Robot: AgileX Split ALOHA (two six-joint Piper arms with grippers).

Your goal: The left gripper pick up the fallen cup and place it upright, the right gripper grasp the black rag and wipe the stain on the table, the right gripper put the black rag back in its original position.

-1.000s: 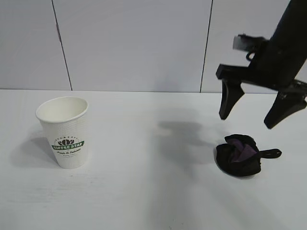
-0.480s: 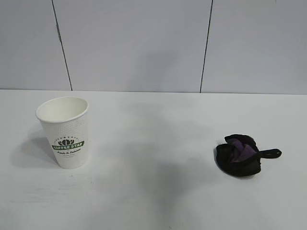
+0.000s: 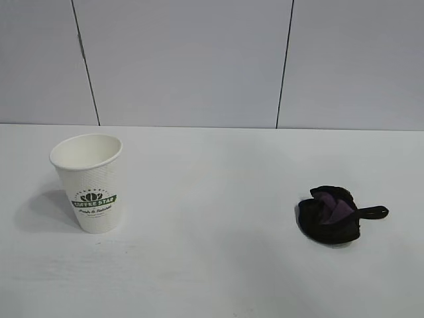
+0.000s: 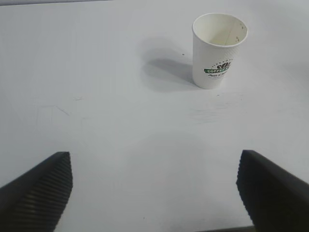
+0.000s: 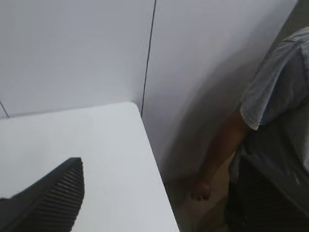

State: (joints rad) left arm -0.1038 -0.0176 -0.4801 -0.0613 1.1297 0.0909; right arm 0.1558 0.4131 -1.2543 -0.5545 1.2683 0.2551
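Note:
The cup (image 3: pixel 89 183) stands upright on the left part of the white table (image 3: pixel 212 278), mouth up and green banner facing out. The black rag (image 3: pixel 330 215) lies bunched on the right part, purple inside showing and its loop stretched to the right. No stain shows in any view. Neither arm appears in the exterior view. In the left wrist view my left gripper (image 4: pixel 154 193) hovers open and empty, well back from the cup (image 4: pixel 218 48). In the right wrist view my right gripper (image 5: pixel 157 193) is open and empty, one ribbed finger (image 5: pixel 48 203) over the table's corner.
Grey wall panels (image 3: pixel 185 59) stand behind the table. The right wrist view shows the table's side edge (image 5: pixel 152 164), with a person in a grey shirt (image 5: pixel 277 92) standing just beyond it, arm hanging down.
A second ago the open right gripper hung above the rag in the exterior view; it has since left that view. Cup and rag have not moved.

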